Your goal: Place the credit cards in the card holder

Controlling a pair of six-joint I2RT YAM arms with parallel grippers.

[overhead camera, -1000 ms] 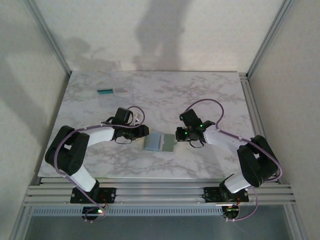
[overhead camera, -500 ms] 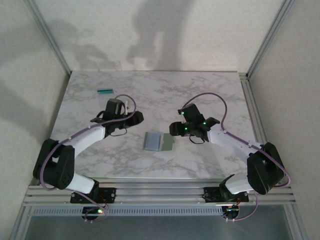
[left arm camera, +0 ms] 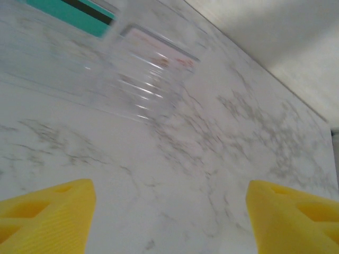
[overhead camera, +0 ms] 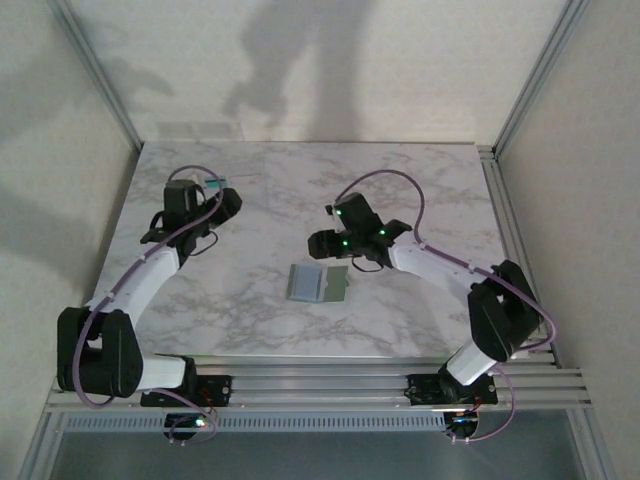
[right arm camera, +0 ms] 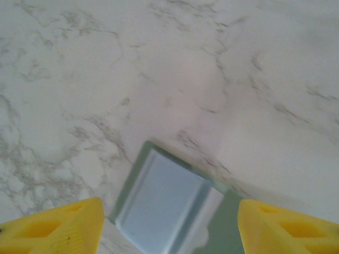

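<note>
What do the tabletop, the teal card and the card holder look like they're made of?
Tabletop: marble-patterned, grey veins on white, smooth; real stone or laminate, cannot tell. Teal card: thin plastic, probably, with a dark stripe. Card holder: matte grey-green, maybe faux leather; too blurred to be sure.

White marble table (overhead camera: 420,190): open card holder (overhead camera: 318,284) near the middle, teal card (left arm camera: 71,11) and clear plastic piece (left arm camera: 143,79) far-left.
</note>
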